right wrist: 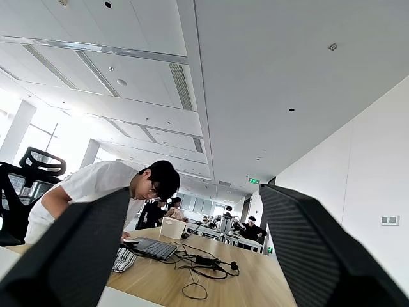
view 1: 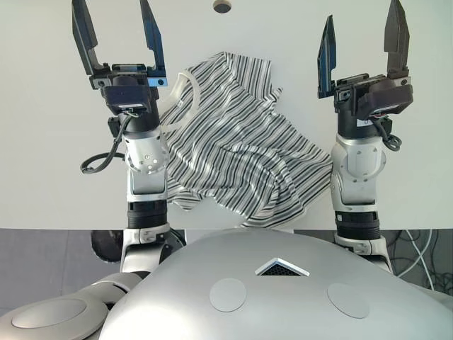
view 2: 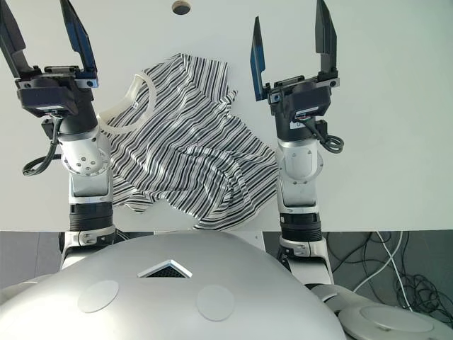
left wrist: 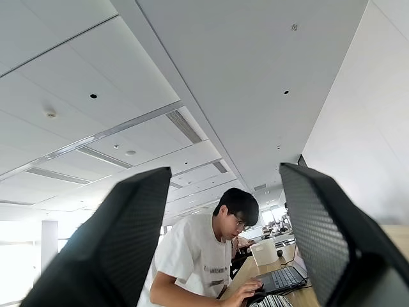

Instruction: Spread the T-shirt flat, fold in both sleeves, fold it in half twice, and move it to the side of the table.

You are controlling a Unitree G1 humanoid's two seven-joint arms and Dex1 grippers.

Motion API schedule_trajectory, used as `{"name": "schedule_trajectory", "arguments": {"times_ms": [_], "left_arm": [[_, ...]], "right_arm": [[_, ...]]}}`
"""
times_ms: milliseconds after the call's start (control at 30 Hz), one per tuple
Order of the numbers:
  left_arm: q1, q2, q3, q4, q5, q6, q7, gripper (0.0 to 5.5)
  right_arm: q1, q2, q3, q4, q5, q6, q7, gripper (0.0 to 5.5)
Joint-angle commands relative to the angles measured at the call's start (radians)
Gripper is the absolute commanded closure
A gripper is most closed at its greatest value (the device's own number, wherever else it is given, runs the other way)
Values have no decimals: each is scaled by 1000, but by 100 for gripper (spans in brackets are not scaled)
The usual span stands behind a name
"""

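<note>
A black-and-white striped cotton T-shirt [view 1: 233, 142] with a white ribbed collar [view 1: 191, 78] lies crumpled on the flat white table [view 1: 42, 106], in the middle of the robot's workspace between its two arms. The collar is on the robot's left, just beside the left wrist. The bunched, wrinkled body of the shirt runs toward the right forearm and down close to the table's near edge. The fabric is heaped in folds, and one corner points toward the far side of the table. The left gripper [view 1: 112, 10] is raised over the table to the left of the shirt and apart from the cloth. Its two dark fingers [left wrist: 108, 249] are spread wide and hold nothing. The right gripper [view 1: 362, 18] is raised in the same way to the right of the shirt, and its fingers [right wrist: 313, 249] are also parted and empty. A small round grey cap [view 1: 222, 6] is set in the tabletop at the far edge, beyond the shirt.
</note>
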Motion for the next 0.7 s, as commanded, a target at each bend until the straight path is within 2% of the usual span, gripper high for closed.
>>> {"name": "schedule_trajectory", "arguments": {"times_ms": [33,700], "left_arm": [[-13,4,-1,0,6,14,7,236],[-13,19,-1,15,7,11,8,236]], "right_arm": [[-7,-1,-1,2,7,4,8,173],[-10,12,16,35,-31,-9,-4,173]]}}
